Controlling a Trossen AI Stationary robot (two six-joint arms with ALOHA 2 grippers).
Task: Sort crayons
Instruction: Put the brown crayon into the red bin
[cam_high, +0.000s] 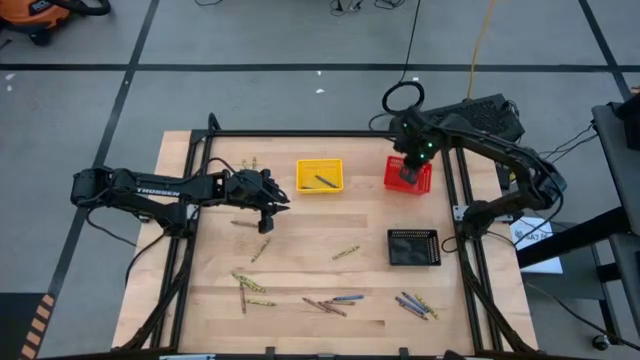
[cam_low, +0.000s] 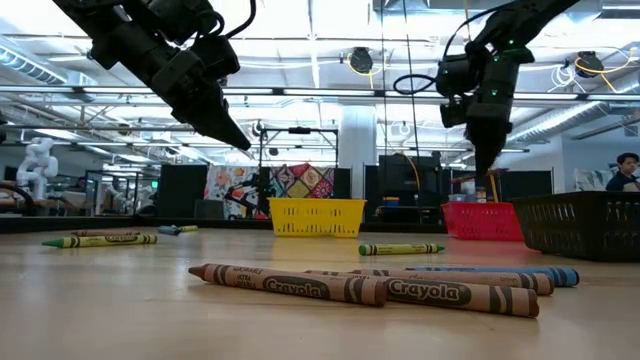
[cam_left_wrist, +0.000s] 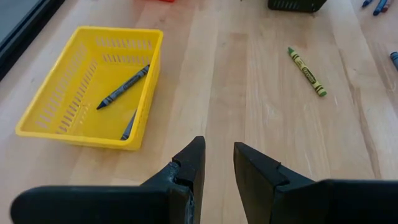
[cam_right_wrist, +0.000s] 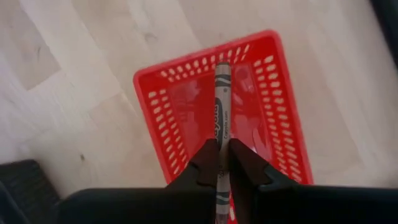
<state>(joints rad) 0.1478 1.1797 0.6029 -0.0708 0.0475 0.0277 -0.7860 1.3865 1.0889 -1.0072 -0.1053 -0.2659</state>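
My right gripper (cam_right_wrist: 224, 149) hangs over the red basket (cam_right_wrist: 155, 118) at the table's far right and is shut on a grey-wrapped crayon (cam_right_wrist: 222, 99). My left gripper (cam_left_wrist: 219, 149) is open above bare wood at the left middle, near the yellow basket (cam_left_wrist: 43, 127), with nothing between its fingers. Two dark crayons (cam_left_wrist: 123, 87) lie on the yellow basket's floor. Loose crayons lie flat on the table: one green (cam_left_wrist: 307, 72), a group near the front edge (cam_high: 325, 304), and others at the front left (cam_high: 248, 284). My right gripper pinches the crayon's wrapped shaft (cam_right_wrist: 222, 140) between its two fingers. The fingers come steeply from above, and the crayon lies across them. Its free end (cam_right_wrist: 222, 67) sticks out past the fingertips over the inside of the red basket, clear of it.
A black mesh basket (cam_high: 413, 247) stands at the right, nearer the front than the red basket (cam_high: 424, 184). A few crayons (cam_high: 247, 162) lie at the far left. More crayons (cam_high: 414, 305) lie at the front right. A black frame rail (cam_high: 330, 133) borders the table.
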